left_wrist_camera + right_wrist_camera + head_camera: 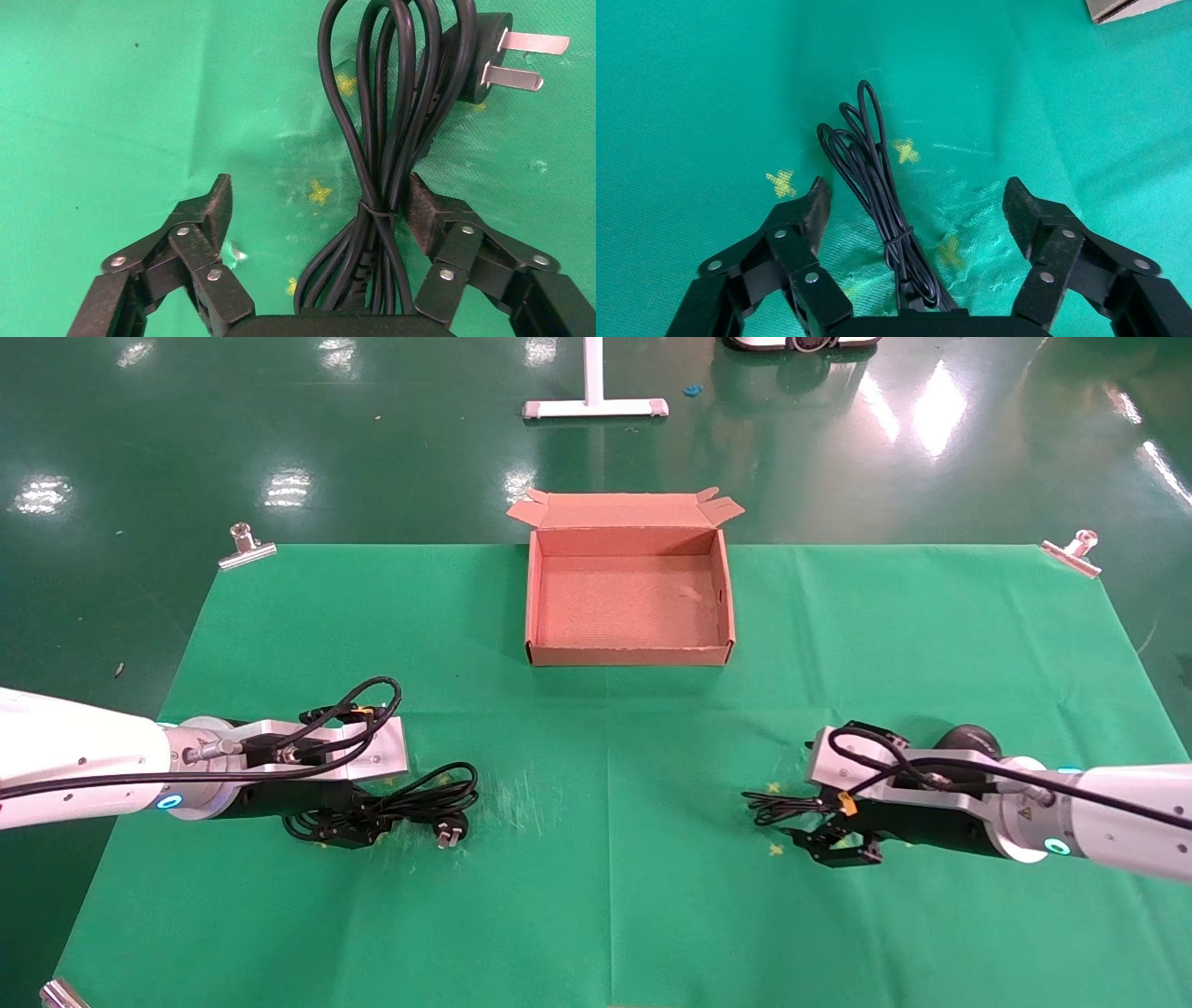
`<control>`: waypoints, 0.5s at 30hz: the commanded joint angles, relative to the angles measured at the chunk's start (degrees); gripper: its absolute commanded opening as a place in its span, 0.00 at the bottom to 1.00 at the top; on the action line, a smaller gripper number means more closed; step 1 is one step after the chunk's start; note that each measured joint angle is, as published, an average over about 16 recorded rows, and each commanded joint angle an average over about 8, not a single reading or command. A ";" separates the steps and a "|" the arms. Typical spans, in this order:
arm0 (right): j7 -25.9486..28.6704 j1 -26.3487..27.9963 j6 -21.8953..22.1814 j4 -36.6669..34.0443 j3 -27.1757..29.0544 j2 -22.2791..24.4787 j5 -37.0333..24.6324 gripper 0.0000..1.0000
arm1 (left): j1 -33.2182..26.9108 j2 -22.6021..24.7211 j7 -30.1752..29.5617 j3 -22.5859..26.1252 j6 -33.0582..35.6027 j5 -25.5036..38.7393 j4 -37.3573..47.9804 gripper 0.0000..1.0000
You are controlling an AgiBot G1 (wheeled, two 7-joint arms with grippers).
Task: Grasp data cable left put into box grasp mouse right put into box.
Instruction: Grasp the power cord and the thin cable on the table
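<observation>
The data cable [424, 795], a thick black coil with a pronged plug [451, 831], lies on the green cloth at the left. My left gripper [358, 823] is low over it and open. In the left wrist view the tied bundle [383, 140] lies between the jaws of the left gripper [320, 203], against one pad [422, 210], and the plug [485, 60] lies beyond. The mouse [968, 740] shows partly behind my right arm. My right gripper [843, 848] is open over the mouse's thin cable [778, 806]. In the right wrist view that cable [877, 182] lies between the open jaws of the right gripper [917, 203]. The box [629, 656] stands open at the far middle.
Metal clips hold the cloth at the far left [247, 547], far right [1071, 553] and near left [60, 994] corners. A white stand base [596, 407] is on the floor behind the table. A corner of the box [1119, 7] shows in the right wrist view.
</observation>
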 commanded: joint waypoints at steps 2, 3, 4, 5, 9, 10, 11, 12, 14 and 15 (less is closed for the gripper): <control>-0.05 -0.01 -0.06 0.06 0.05 0.05 0.16 0.00 | 0.00 0.00 0.00 0.00 0.00 0.00 0.00 0.00; -0.06 -0.01 -0.08 0.07 0.06 0.06 0.20 0.00 | 0.00 0.00 0.00 0.00 0.01 -0.02 0.00 0.00; -0.07 -0.02 -0.09 0.08 0.06 0.07 0.23 0.00 | 0.00 0.00 0.00 0.00 0.01 -0.03 0.00 0.00; -0.08 -0.02 -0.10 0.09 0.07 0.08 0.27 0.00 | 0.00 0.00 0.00 0.00 0.01 -0.05 0.00 0.00; -0.10 -0.03 -0.16 0.12 0.09 0.10 0.40 0.00 | 0.00 0.00 0.00 -0.01 0.02 -0.16 -0.01 0.00; -0.10 -0.04 -0.17 0.12 0.09 0.10 0.42 0.00 | 0.00 0.00 0.00 -0.01 0.02 -0.19 -0.01 0.00; -0.11 -0.04 -0.18 0.13 0.09 0.11 0.44 0.00 | 0.00 0.00 0.00 -0.01 0.02 -0.21 -0.01 0.00; -0.11 -0.04 -0.19 0.14 0.10 0.11 0.47 0.00 | 0.00 0.00 0.00 -0.01 0.02 -0.22 -0.01 0.00; -0.12 -0.05 -0.21 0.15 0.10 0.11 0.50 0.00 | 0.00 0.00 0.00 -0.01 0.02 -0.24 -0.01 0.00; -0.12 -0.05 -0.21 0.16 0.11 0.12 0.51 0.00 | 0.00 0.00 0.00 -0.01 0.02 -0.24 -0.01 0.00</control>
